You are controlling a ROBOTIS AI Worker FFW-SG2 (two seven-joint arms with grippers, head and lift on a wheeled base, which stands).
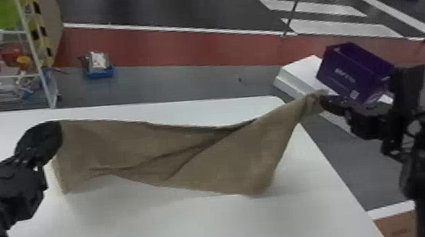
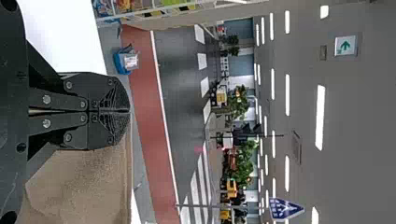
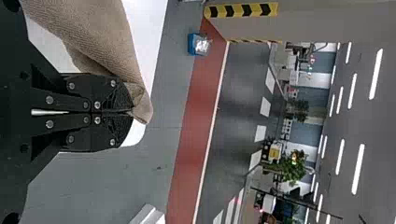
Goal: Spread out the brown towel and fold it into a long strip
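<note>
Brown towel (image 1: 218,159) strung over white table (image 1: 195,230), L tool (image 1: 58,139) and R tool (image 1: 324,102) pinched shut on opp. ends, purple box (image 1: 370,60) w/ white lettering (image 1: 345,75) nearby

We find the room moderately lit from overhead: well beyond the left fingers (image 1: 43,140) and the right fingers (image 1: 334,107), ceiling strips (image 2: 320,116) glow white in the wrist views. Between the two pairs of fingers, we see soft-edged shadows on the table (image 1: 195,231) under the brown towel (image 1: 240,161), and darker ones in its folds. Beside the left fingers, we get the table as flat white glare in the wrist view.
</note>
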